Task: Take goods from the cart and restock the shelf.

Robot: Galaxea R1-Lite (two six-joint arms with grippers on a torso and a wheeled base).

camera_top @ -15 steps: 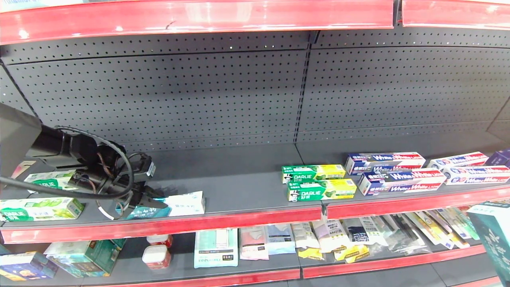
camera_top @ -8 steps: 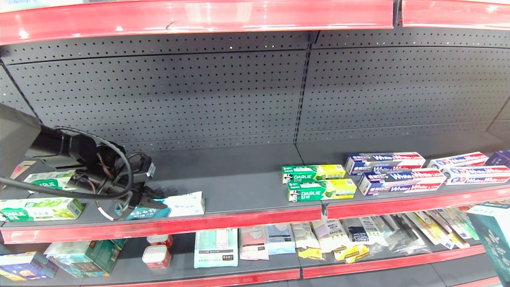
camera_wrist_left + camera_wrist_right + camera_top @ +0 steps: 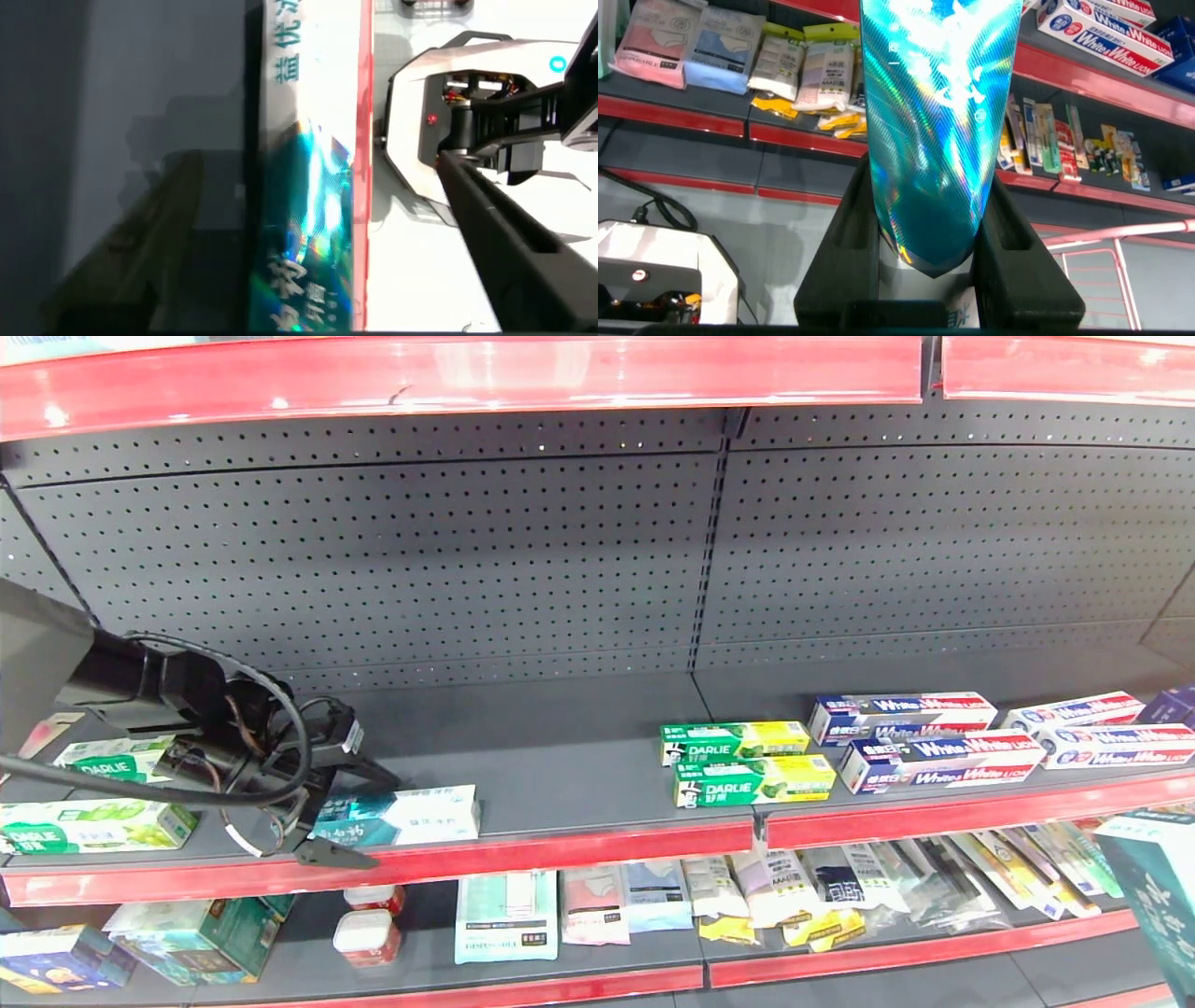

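A teal-and-white cardboard toothpaste box [image 3: 420, 810] is seen lying flat on the grey metal shelf [image 3: 560, 737], close behind its red front strip. The left gripper [image 3: 385, 823] is held at the box's left end with its pincer released: the fingers are spread wide, one behind the box and one in front over the red strip. Whether either finger touches the box cannot be told. The right gripper [image 3: 934, 187] is clenched on a shiny teal holographic carton [image 3: 938, 112], which is held upright, below the shelf at the far right. Two green-and-yellow toothpaste boxes [image 3: 747, 765] are laid side by side further right on the shelf, well apart from the teal-and-white box.
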